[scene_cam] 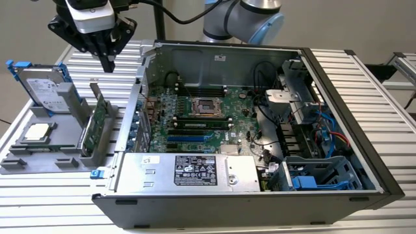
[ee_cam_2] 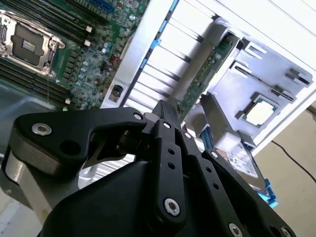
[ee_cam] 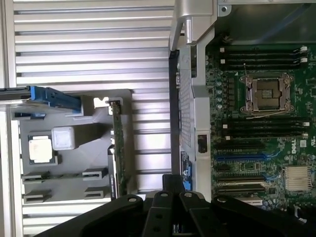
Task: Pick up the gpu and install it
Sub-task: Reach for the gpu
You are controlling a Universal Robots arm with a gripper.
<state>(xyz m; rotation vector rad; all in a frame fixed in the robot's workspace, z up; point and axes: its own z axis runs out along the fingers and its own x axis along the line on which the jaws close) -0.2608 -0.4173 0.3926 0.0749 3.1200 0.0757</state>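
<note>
Exterior view: gripper hangs clenched and empty to the right of the gpu, which stands on edge in the grey tray beside the case. The card's long axis runs away from the camera, and the claw sits off to its right, on the case's side.

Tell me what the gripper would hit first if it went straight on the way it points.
Probably the table top, in the gap between the grey tray and the case. In the exterior view the gripper points down to the right of the gpu, but depth is unclear, so it might land on the tray beside it.
</note>
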